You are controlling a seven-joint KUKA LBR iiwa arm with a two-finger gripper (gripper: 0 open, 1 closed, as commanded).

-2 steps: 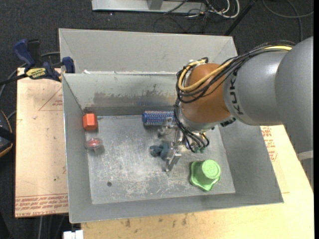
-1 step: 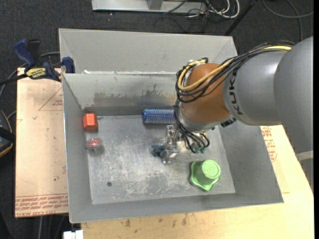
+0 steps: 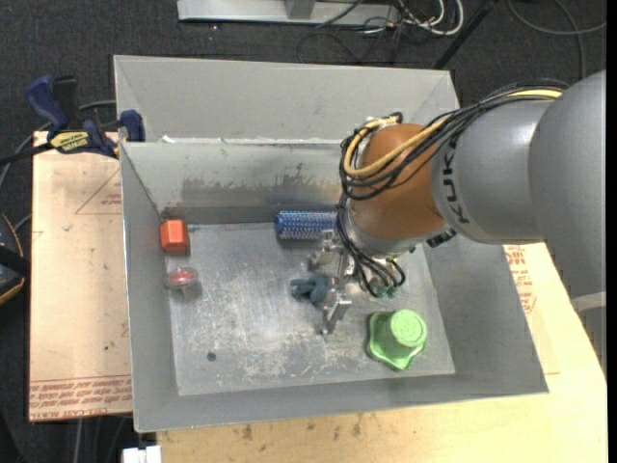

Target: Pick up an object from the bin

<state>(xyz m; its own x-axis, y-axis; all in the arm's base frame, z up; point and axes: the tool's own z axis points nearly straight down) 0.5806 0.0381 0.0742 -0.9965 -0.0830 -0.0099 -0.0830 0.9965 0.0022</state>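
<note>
My pincer (image 3: pixel 331 292) hangs low, centre-right in the bin (image 3: pixel 241 365), against a small dark teal thing (image 3: pixel 308 288), perhaps touching it. I cannot tell how wide it stands. A green lid-like piece (image 3: pixel 395 340) lies just to its lower right.

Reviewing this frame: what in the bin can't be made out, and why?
1) Camera view, back wall: the blue bristled brush has its right end hidden behind the arm's orange wrist cover.
2) Mid-bin: the gripper overlaps the small dark teal thing; its shape, and whether it is held, are unclear.
3) Left side: the small clear pinkish round thing is too small to identify.
</note>
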